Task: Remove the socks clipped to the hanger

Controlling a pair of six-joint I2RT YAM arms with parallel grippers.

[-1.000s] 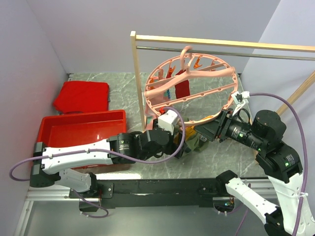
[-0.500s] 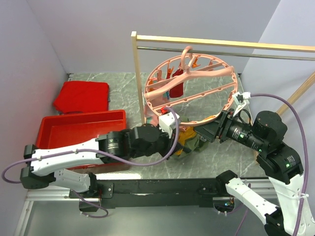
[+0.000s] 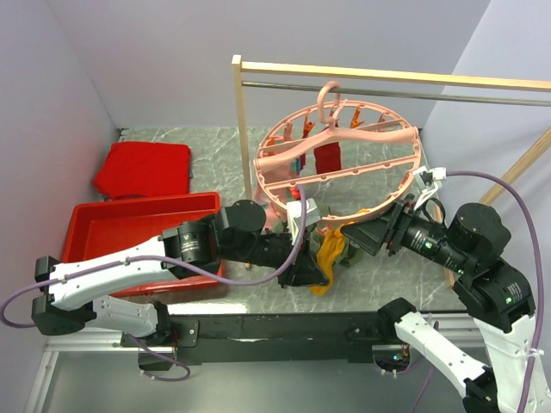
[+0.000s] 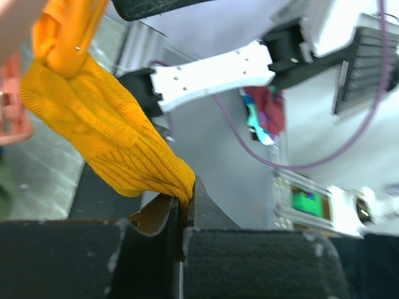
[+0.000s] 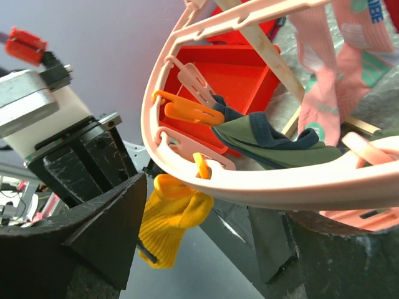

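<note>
Pinching the tip of the dangling mustard yellow sock (image 4: pixel 106 137) tight in the left hand (image 4: pixel 185 200) while straddling the rim of the salmon-pink hanger (image 5: pixel 268 182) with the right hand (image 5: pixel 201 215), fingers spread apart.

We've got plain lavender walls (image 3: pixel 155 60) around a grey marbled tabletop (image 3: pixel 207 142) (evenly lit), with a wooden rack (image 3: pixel 387 74) standing mid-table.

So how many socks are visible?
5: mustard sock pinched by the left gripper, olive sock and two pink socks clipped to the hanger, red sock hanging farther back. Others may be hidden.
</note>
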